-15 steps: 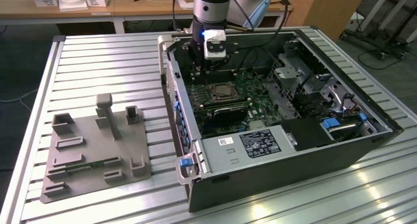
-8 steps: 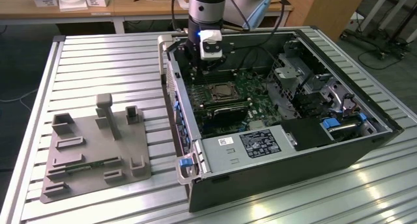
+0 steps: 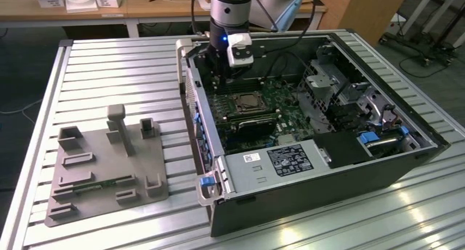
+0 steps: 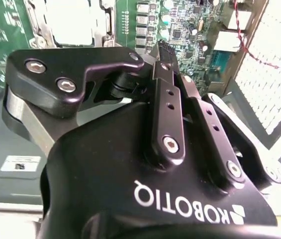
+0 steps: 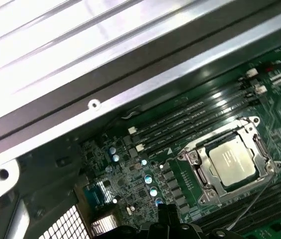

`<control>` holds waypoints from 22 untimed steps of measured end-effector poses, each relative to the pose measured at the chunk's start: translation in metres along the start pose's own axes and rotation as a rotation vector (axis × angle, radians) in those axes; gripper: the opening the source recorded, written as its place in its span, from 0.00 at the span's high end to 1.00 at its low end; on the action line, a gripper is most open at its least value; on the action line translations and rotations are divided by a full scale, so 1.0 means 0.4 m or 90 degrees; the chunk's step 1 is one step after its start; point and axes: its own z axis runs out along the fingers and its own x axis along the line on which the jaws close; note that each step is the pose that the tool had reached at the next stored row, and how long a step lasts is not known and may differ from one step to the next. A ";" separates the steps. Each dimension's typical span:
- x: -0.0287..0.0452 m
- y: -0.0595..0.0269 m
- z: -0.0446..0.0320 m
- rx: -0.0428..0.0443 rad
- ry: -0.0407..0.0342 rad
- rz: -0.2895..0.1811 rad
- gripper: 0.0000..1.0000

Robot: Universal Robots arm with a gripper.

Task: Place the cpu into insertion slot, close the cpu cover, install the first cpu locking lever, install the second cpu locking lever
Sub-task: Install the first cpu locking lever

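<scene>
The cpu (image 5: 232, 162) lies flat in its socket on the green motherboard (image 3: 294, 100), its pale metal top showing through the open middle of the cpu cover (image 5: 205, 174). From where I stand, the slatted metal table (image 3: 109, 65) carries the whole job. A grey fixture plate (image 3: 102, 174) sits toward the exterior view's left, and the open computer case (image 3: 305, 206) lies on its side toward that view's right. The arm (image 3: 231, 10) reaches down into the case. The gripper (image 5: 169, 215) hangs over the board, near the socket but apart from it, touching nothing I can make out. Its tips look pressed together with nothing between them. So the placing looks done, and the cover seems folded down around the chip. The locking levers are the doubtful part. A thin wire rod (image 5: 252, 201) slants away from the socket's edge and seems to stand free, so I judge at least one lever not yet latched. The other I cannot tell.
</scene>
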 end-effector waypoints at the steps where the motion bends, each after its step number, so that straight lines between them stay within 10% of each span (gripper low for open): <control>1: 0.000 0.000 0.000 -0.0001 0.0002 -0.012 0.90; 22: 0.000 0.000 0.004 -0.0027 0.0051 -0.254 0.90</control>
